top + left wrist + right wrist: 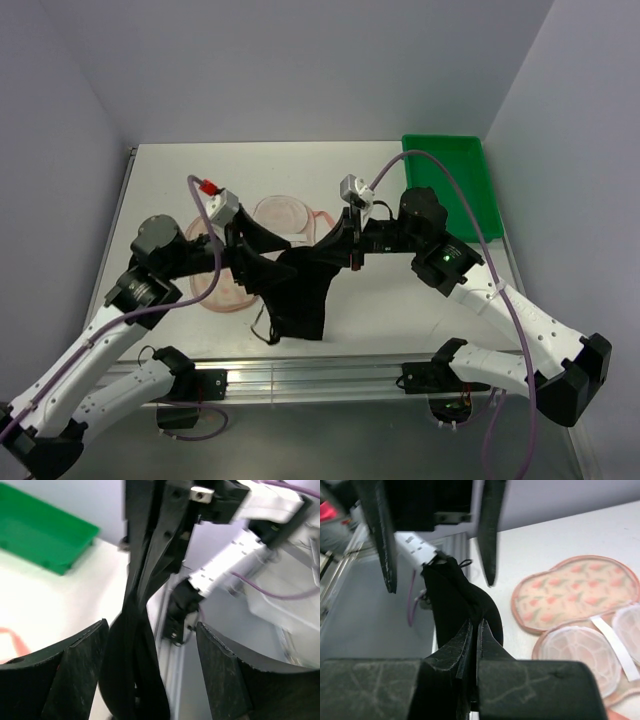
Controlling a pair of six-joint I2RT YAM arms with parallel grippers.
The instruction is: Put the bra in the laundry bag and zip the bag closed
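The black bra [303,290] hangs above the table between my two grippers. My right gripper [342,243] is shut on its upper edge; in the right wrist view the fingertips [476,626] pinch the black fabric [451,597]. My left gripper [260,255] is open, with its jaws either side of the hanging bra [131,670]. The fabric lies close to the left finger [80,670] and apart from the right one [225,675]. The peach-pink laundry bag [282,214] lies open and flat on the table behind and left of the bra. Its printed lobe [577,592] and pale mesh lobes show in the right wrist view.
A green plastic tray [455,185] stands at the back right of the table and also shows in the left wrist view [45,535]. The table's front edge and metal rail [320,370] lie just below the hanging bra. Grey walls close in the back and sides.
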